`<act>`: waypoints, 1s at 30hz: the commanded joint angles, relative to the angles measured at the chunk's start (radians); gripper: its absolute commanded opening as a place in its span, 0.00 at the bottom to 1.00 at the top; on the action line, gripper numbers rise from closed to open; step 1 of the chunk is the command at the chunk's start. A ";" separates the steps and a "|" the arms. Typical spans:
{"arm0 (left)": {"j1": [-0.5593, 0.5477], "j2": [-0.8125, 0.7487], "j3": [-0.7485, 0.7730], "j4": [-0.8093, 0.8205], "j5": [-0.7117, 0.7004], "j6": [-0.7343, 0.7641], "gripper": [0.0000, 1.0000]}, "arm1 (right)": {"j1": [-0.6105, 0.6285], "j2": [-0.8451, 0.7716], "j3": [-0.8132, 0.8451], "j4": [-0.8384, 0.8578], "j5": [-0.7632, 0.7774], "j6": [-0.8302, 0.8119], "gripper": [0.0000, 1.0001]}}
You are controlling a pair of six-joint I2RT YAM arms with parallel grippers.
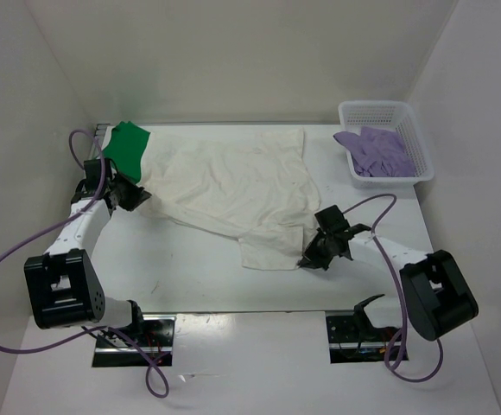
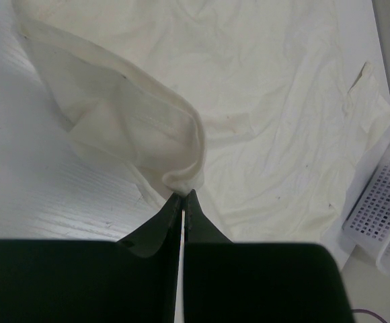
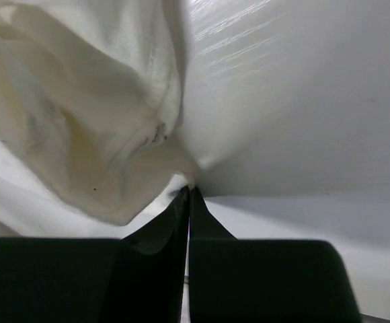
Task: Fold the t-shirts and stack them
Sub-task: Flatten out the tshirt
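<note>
A white plastic lattice basket [image 1: 390,180] stood at the far right corner of the white table [image 1: 181,268], lying lengthwise along the table's right edge. Plain white walls [image 1: 233,60] enclosed the table's far edge and sides.

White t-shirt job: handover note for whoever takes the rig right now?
Left claw: shut on the white t-shirt, pinching its left edge.
Right claw: shut on the white t-shirt at its near right corner.
White t-shirt: spread, wrinkled, across the middle of the table, not folded.
Green t-shirt: far left corner, next to the white one; whether it is folded cannot be told.
Lavender t-shirt: bunched in the white lattice basket, far right.
Done: no stack yet.
Left: fold the white, take out and fold the lavender, stack all three.
</note>
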 commanded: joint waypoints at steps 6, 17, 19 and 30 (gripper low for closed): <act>-0.042 -0.037 0.062 0.010 0.010 0.013 0.00 | 0.009 -0.194 0.385 -0.353 0.200 -0.092 0.00; -0.051 -0.024 0.676 -0.087 0.091 -0.040 0.00 | 0.009 0.120 1.759 -0.732 0.495 -0.387 0.00; 0.004 -0.024 0.785 -0.087 0.171 -0.076 0.00 | 0.009 0.169 1.997 -0.720 0.484 -0.419 0.00; 0.144 0.025 0.988 -0.125 0.168 -0.106 0.00 | 0.009 0.272 2.143 -0.455 0.557 -0.537 0.00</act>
